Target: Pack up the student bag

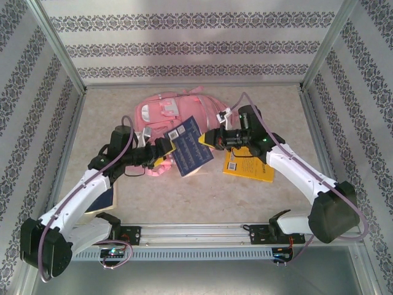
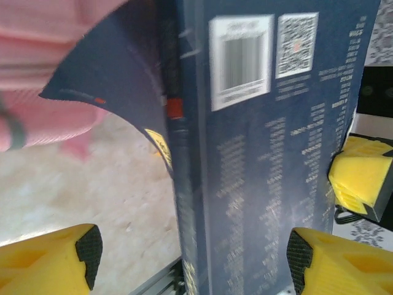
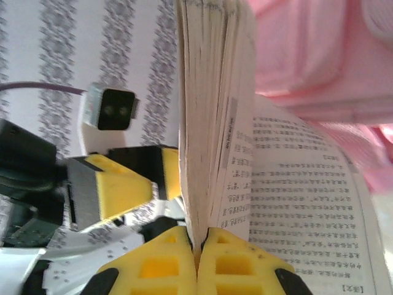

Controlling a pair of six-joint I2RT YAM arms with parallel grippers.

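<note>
The student bag (image 1: 164, 109), pink with white pocket panels, lies at the back middle of the table. In front of it a dark blue book (image 1: 189, 147) hangs in the air between my two grippers. My right gripper (image 1: 213, 139) is shut on the book, and the right wrist view has its fingertips (image 3: 198, 246) pinching a bundle of pages (image 3: 209, 123) while one printed page fans out. My left gripper (image 1: 163, 149) is open. The book's back cover (image 2: 270, 172) stands between its fingers (image 2: 83, 249), the left pad well clear of the book.
A yellow book (image 1: 249, 165) lies flat on the table under my right arm. Another flat book (image 1: 102, 200) lies under my left forearm at the near left. Patterned walls close in the table on three sides, and a metal rail (image 1: 196, 232) runs along the near edge.
</note>
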